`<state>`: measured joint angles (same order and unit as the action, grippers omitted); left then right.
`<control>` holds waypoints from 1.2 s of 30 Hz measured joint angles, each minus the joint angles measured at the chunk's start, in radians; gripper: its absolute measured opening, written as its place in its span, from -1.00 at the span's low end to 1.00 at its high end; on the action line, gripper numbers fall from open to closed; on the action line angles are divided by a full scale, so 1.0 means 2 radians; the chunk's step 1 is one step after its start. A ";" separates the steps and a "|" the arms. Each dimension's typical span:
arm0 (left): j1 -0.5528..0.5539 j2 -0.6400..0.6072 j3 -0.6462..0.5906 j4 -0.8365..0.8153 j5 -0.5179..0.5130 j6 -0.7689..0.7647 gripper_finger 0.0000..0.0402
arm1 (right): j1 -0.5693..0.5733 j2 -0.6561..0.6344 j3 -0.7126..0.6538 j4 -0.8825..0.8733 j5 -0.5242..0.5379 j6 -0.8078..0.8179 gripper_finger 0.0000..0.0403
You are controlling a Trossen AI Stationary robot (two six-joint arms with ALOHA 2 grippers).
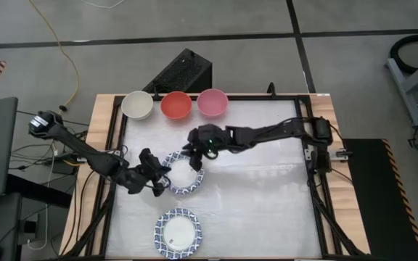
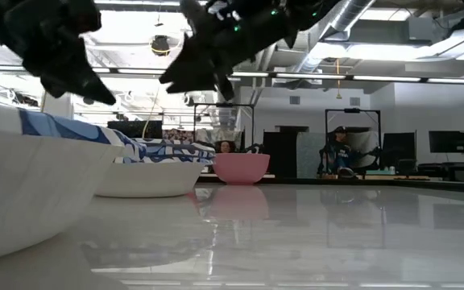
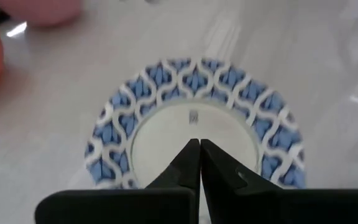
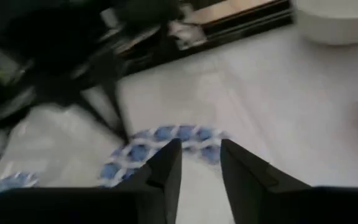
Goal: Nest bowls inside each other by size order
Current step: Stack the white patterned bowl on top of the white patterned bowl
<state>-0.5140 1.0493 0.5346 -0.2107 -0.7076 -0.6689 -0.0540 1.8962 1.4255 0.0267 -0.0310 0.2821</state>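
Observation:
A blue-and-white patterned bowl (image 1: 187, 185) sits on its base at the middle of the white table. In the low view, patterned rims (image 2: 163, 150) rise above its white wall. My left gripper (image 1: 162, 176) hovers shut over the left rim of this bowl (image 3: 166, 134) and holds nothing. My right gripper (image 1: 193, 150) hangs open above the far rim of the bowl (image 4: 166, 134), nothing between its fingers. A second patterned bowl (image 1: 178, 232) stands near the front edge. Cream (image 1: 136, 105), red (image 1: 175, 105) and pink (image 1: 212, 102) bowls line the far edge.
A black box (image 1: 183, 72) stands just beyond the table's far edge behind the small bowls. The table's right half (image 1: 267, 196) is bare white surface. In the low view the front bowl (image 2: 31, 177) fills the left foreground, and both grippers hang well above the tabletop.

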 joint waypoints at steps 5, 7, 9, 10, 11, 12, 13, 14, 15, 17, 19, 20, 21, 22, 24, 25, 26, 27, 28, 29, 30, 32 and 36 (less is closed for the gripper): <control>0.000 -0.022 0.000 0.023 -0.024 0.010 -1.00 | 0.014 -0.005 -0.079 0.093 -0.012 0.027 -0.55; 0.000 -0.019 0.000 0.040 -0.025 0.020 -1.00 | 0.014 -0.005 -0.112 0.170 -0.012 0.048 -0.63; 0.000 -0.008 0.000 0.051 -0.021 0.024 -1.00 | 0.014 -0.007 -0.135 0.220 -0.012 0.063 -0.70; 0.000 -0.001 0.000 0.053 -0.019 0.022 -1.00 | 0.014 -0.007 -0.144 0.232 -0.012 0.068 -0.73; -0.001 0.006 0.000 0.054 -0.019 0.018 -1.00 | 0.014 -0.007 -0.150 0.235 -0.012 0.070 -0.75; -0.001 0.013 0.000 0.059 -0.018 0.013 -1.00 | 0.014 -0.006 -0.154 0.236 -0.012 0.071 -0.78; -0.002 0.019 0.000 0.061 -0.016 0.008 -1.00 | 0.014 -0.005 -0.156 0.236 -0.012 0.072 -0.81; -0.004 0.025 0.000 0.060 -0.016 0.002 -1.00 | 0.014 -0.005 -0.157 0.237 -0.012 0.072 -0.83; -0.005 0.029 0.000 0.060 -0.017 -0.002 -1.00 | 0.015 -0.005 -0.158 0.241 -0.012 0.070 -0.86; -0.005 0.035 0.000 0.059 -0.018 -0.003 -1.00 | 0.017 -0.007 -0.162 0.247 -0.011 0.068 -0.90; -0.005 0.035 0.000 0.060 -0.021 -0.003 -1.00 | 0.019 -0.007 -0.170 0.247 -0.011 0.069 -0.93; -0.005 0.035 0.000 0.060 -0.022 0.000 -1.00 | 0.021 -0.006 -0.175 0.246 -0.011 0.070 -0.94; -0.005 0.035 0.000 0.059 -0.025 0.000 -1.00 | 0.021 -0.006 -0.180 0.246 -0.011 0.070 -0.94; -0.006 0.035 -0.004 0.063 -0.025 0.000 -1.00 | 0.020 -0.006 -0.185 0.250 -0.011 0.070 -0.94; -0.006 0.035 -0.017 0.072 -0.028 -0.014 -1.00 | 0.020 -0.006 -0.193 0.256 -0.011 0.070 -0.94; -0.007 0.035 -0.027 0.079 -0.029 -0.024 -1.00 | 0.020 -0.006 -0.197 0.255 -0.011 0.070 -0.94; -0.008 0.035 -0.036 0.092 -0.029 -0.031 -1.00 | 0.021 -0.006 -0.201 0.255 -0.011 0.070 -0.94; -0.009 0.035 -0.045 0.108 -0.029 -0.037 -1.00 | 0.022 -0.006 -0.204 0.255 -0.011 0.070 -0.94; -0.011 0.035 -0.052 0.122 -0.029 -0.042 -1.00 | 0.023 -0.006 -0.208 0.256 -0.011 0.070 -0.94; -0.012 0.035 -0.058 0.131 -0.029 -0.046 -1.00 | 0.023 -0.006 -0.211 0.258 -0.010 0.070 -0.94; -0.013 0.035 -0.063 0.139 -0.029 -0.048 -1.00 | 0.024 -0.006 -0.213 0.259 -0.010 0.070 -0.94; -0.015 0.035 -0.071 0.154 -0.029 -0.048 -1.00 | 0.024 -0.006 -0.218 0.263 -0.010 0.069 -0.94; -0.016 0.035 -0.074 0.154 -0.029 -0.049 -1.00 | 0.024 -0.004 -0.219 0.256 -0.010 0.064 -0.94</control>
<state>-0.5455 1.1194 0.3870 0.0983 -0.7649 -0.7667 -0.0057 1.8875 0.9883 0.5385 -0.0509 0.4104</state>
